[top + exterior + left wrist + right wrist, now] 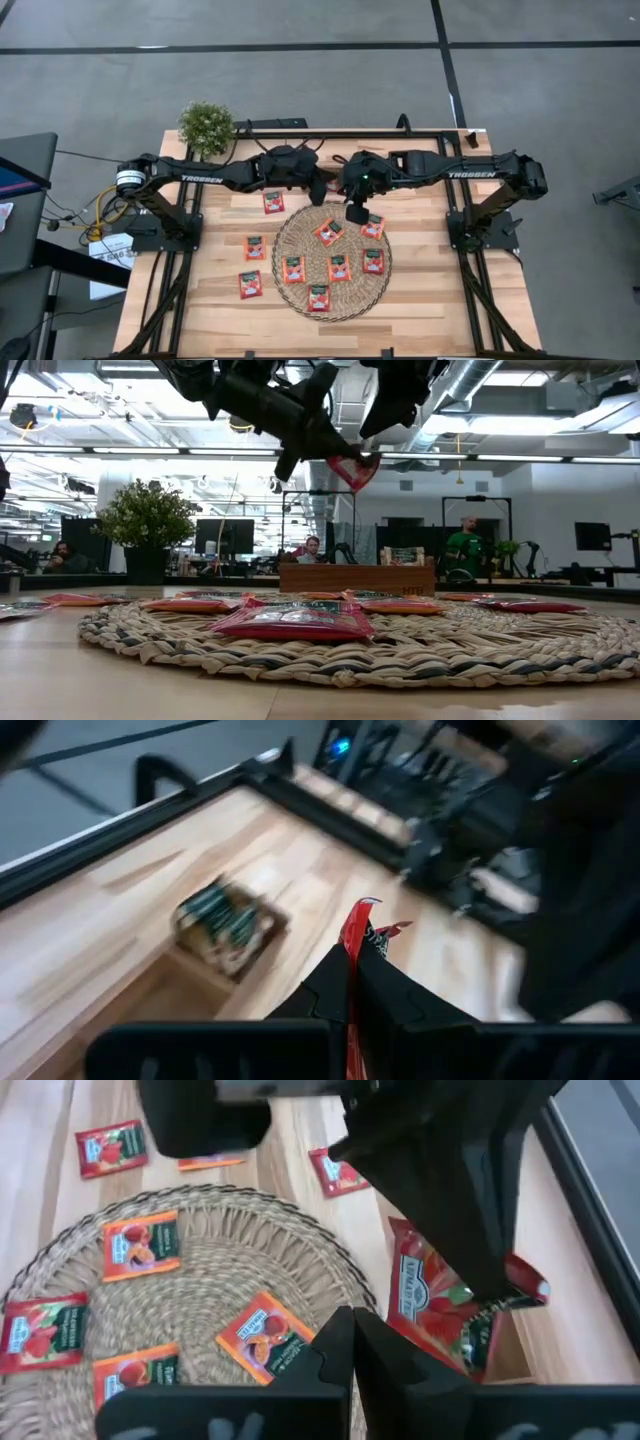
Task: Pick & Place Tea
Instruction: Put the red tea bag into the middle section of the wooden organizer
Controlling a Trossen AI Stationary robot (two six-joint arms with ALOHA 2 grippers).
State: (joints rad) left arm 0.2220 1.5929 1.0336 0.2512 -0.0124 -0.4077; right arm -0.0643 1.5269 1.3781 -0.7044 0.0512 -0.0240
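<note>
1. A red tea sachet (pixel 357 925) is pinched edge-on between the fingers of the left hand (pixel 352 982), raised clear above the table (pixel 420 310).
2. In the low view, this sachet (pixel 352 470) is seen hanging in the air above the woven mat (pixel 400 645).
3. The right hand (pixel 352 1342) is pressed together with nothing held, just beside the left hand, over the mat's 12 o'clock edge.
4. Six sachets (pixel 328 232) are spread on the mat (pixel 290 235).
5. Three more (pixel 250 285) lie on the table at the mat's 9 to 11 o'clock.
6. A small wooden tray (pixel 225 925) is seen on the table beyond the held sachet.
</note>
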